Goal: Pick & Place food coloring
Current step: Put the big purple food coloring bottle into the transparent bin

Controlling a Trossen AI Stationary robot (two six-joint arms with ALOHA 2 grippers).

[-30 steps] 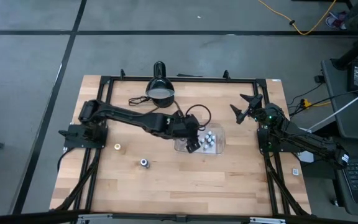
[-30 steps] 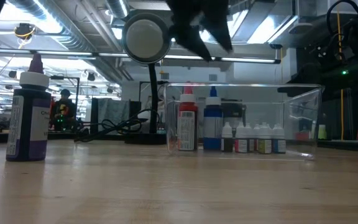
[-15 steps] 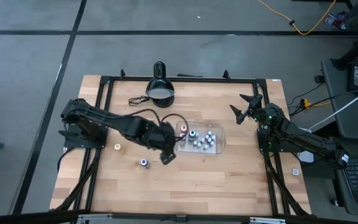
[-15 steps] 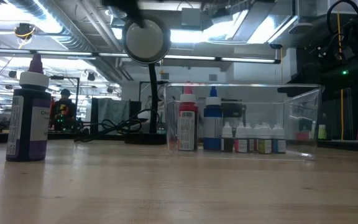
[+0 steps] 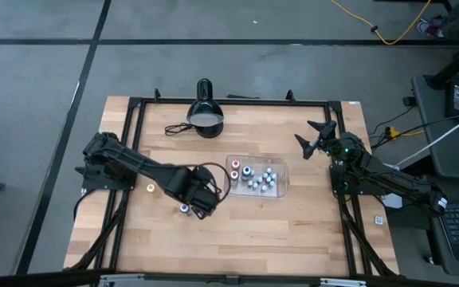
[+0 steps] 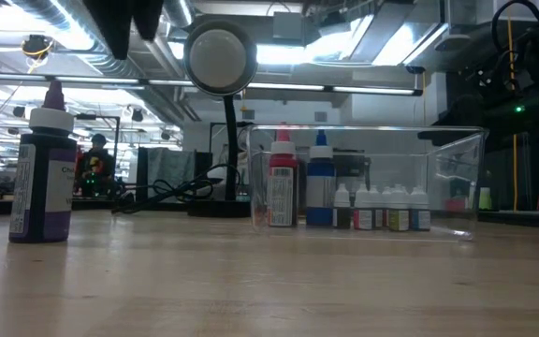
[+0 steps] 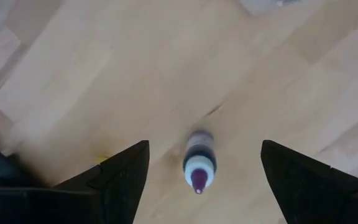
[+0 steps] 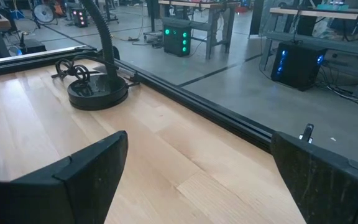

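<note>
a lab: framed robot table (image 5: pixel 237 231), workbenches (image 8: pixel 204 5), equipment behind.

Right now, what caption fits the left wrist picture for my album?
Open left gripper poised above a purple-tipped food coloring bottle standing on the wooden table.

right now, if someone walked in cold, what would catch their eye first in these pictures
The left tool hangs open right over a purple-tipped food coloring bottle standing alone on the wooden table. To its right, the clear plastic tray near the table's middle already holds two red-capped bottles, a blue-capped bottle and a row of small white-capped ones. The black desk lamp sits at the far edge.
</note>
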